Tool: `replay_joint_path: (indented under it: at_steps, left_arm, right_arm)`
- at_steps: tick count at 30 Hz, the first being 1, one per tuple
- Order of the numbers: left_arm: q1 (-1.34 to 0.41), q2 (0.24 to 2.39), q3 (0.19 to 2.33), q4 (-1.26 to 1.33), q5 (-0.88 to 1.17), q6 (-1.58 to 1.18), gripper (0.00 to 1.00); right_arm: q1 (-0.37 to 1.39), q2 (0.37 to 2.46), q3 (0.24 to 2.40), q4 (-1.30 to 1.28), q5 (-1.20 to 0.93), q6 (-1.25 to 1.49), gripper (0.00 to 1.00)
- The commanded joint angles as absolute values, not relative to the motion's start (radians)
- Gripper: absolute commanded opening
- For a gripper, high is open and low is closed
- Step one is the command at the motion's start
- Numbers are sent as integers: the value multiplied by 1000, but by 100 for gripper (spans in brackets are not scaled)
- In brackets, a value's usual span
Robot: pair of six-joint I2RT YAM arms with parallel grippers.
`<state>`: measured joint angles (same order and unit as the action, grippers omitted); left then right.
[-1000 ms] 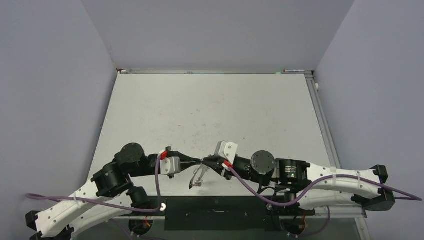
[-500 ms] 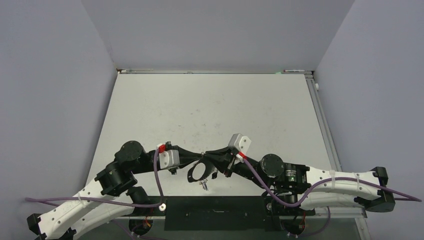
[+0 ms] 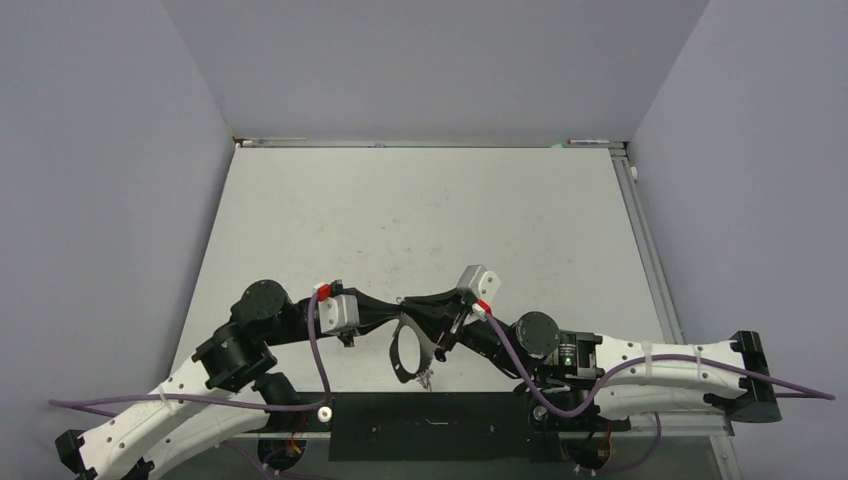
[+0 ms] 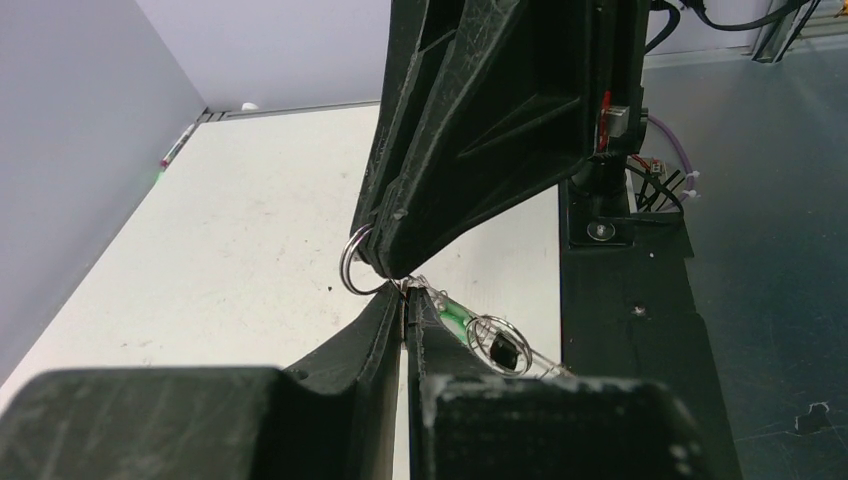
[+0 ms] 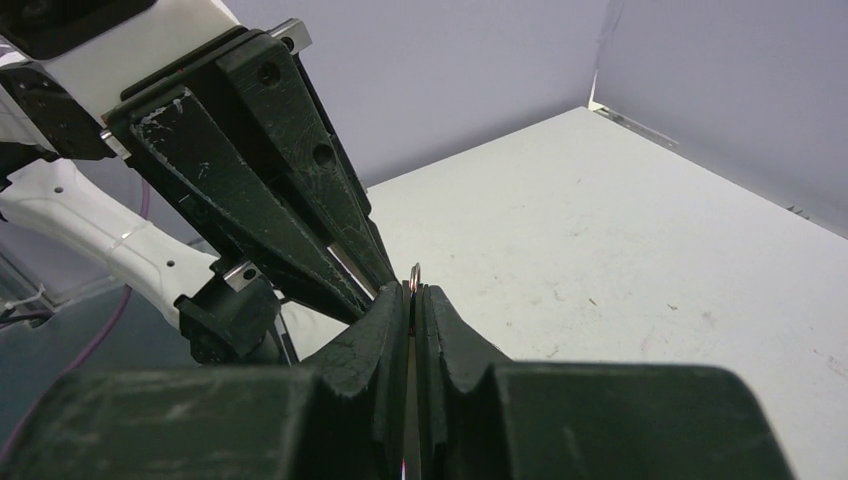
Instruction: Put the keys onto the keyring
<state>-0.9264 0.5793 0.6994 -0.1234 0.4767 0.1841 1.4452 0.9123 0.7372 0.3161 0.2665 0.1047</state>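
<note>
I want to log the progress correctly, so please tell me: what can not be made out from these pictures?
- Number of keys hanging at the keyring: top view, too small.
- Most of the keyring: right wrist view, hidden behind the right pincer.
- The lower keys: left wrist view, hidden behind the left pincer.

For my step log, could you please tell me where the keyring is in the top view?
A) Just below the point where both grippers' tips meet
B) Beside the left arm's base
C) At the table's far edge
A: in the top view the keyring shows just below the spot where the left gripper and the right gripper meet tip to tip.
</note>
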Motion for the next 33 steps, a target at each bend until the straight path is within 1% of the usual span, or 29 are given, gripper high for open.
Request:
replay_joint_path:
  at_steps: [1, 7, 12, 13, 15, 17, 19, 21, 33]
  left_arm:
    - [-924, 572, 694, -58, 519, 153, 0]
    - [-920, 559, 685, -53, 526, 147, 0]
    - [-920, 537, 680, -81, 519, 170, 0]
    - [-919, 530, 680, -88, 516, 175, 4]
    - [-918, 513, 683, -111, 513, 190, 16]
    - [-918, 490, 690, -136, 517, 205, 24]
    - [-917, 466, 698, -155, 523, 210, 30]
    - [-918, 448, 707, -173, 539, 210, 33]
    - [-919, 413, 787, -193, 670, 144, 29]
  right_arm:
    - [1440, 940, 718, 500, 274, 134, 5]
    - [1441, 968, 680, 551, 296, 133, 5]
    - [1439, 911, 673, 531, 259, 130, 5]
    - [1438, 897, 672, 518, 244, 128, 5]
    - [1437, 871, 673, 490, 201, 120, 5]
    - [1436, 846, 669, 474, 167, 114, 5]
    - [1436, 819, 660, 463, 128, 107, 5]
    - [1434, 797, 654, 453, 88, 103, 5]
    - [1423, 789, 695, 364, -180, 42, 5]
